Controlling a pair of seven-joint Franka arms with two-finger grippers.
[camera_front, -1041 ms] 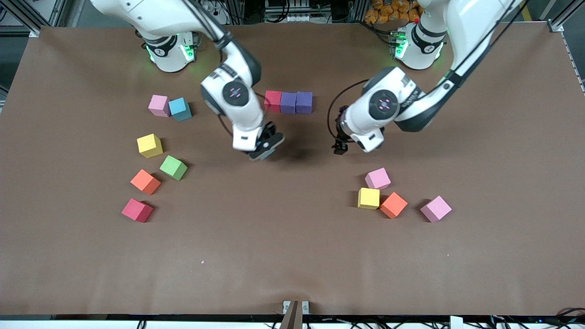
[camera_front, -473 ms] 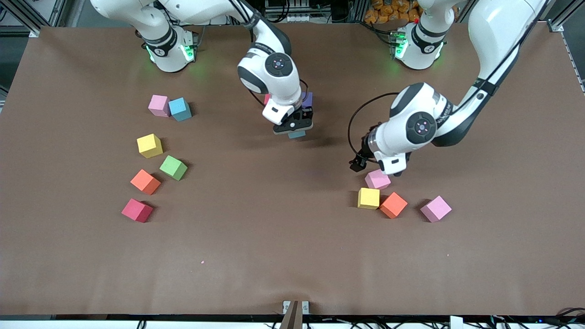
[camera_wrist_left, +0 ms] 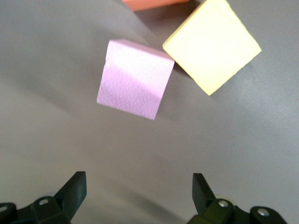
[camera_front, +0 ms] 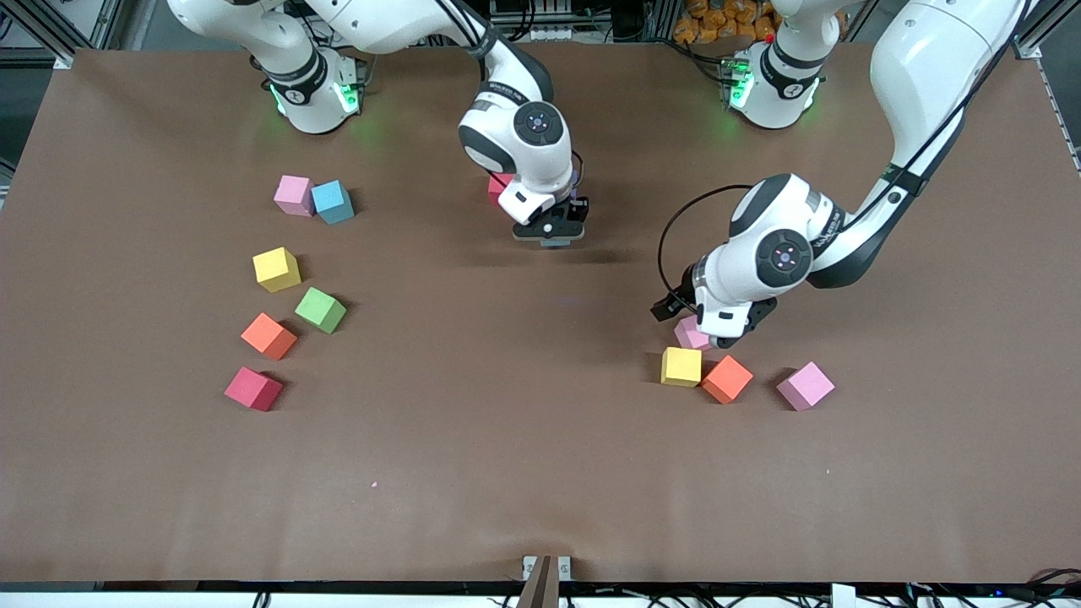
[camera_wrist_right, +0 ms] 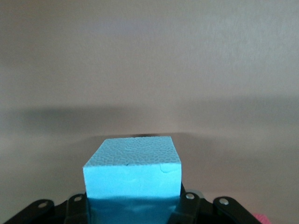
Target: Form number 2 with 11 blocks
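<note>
In the front view, the right gripper is hanging over the table just beside the short row of cubes, where a red cube is showing next to the arm. The left gripper is hovering low over a pink cube, which is lying just beside a yellow cube and an orange cube. Loose blocks are lying at both ends of the table.

In the left wrist view, the left gripper is standing with its fingers wide apart and nothing between them; the pink cube and the yellow cube are lying close together, corner to corner.

In the right wrist view, the right gripper is clamping a blue cube between its fingers, above the bare table.
</note>
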